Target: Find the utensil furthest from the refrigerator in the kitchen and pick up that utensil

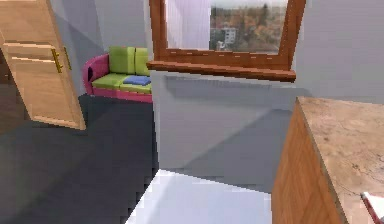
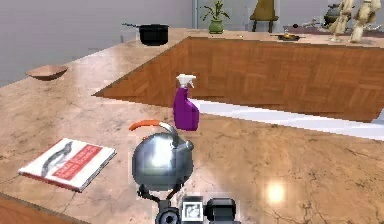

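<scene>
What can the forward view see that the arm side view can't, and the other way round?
Forward view: an open wooden door, a pink sofa with green cushions, and a wood-framed window looking out on buildings.
Arm side view: a shiny kettle, a purple spray bottle, a red-and-white book, a brown bowl, a black pan, a potted plant, pale statues, and the pincer at the bottom edge.
Shared: the brown stone countertop.
</scene>
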{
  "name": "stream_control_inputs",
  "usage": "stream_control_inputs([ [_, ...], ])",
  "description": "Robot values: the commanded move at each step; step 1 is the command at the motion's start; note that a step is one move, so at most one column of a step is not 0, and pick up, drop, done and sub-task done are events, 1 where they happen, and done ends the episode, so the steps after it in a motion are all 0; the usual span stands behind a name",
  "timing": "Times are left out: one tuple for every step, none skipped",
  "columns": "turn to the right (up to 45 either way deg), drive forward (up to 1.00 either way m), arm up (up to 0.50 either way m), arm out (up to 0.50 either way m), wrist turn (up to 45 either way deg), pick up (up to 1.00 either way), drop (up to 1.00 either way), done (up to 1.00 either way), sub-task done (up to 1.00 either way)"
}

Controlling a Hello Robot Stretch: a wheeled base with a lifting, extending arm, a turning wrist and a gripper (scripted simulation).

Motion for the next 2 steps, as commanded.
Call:
stream_control_inputs([
  [0.0, 0.0, 0.0, 0.0, 0.0, 1.0, 0.0, 0.0, 0.0],
  [0.0, 0.0, 0.1, 0.0, 0.0, 0.0, 0.0, 0.0, 0.0],
])
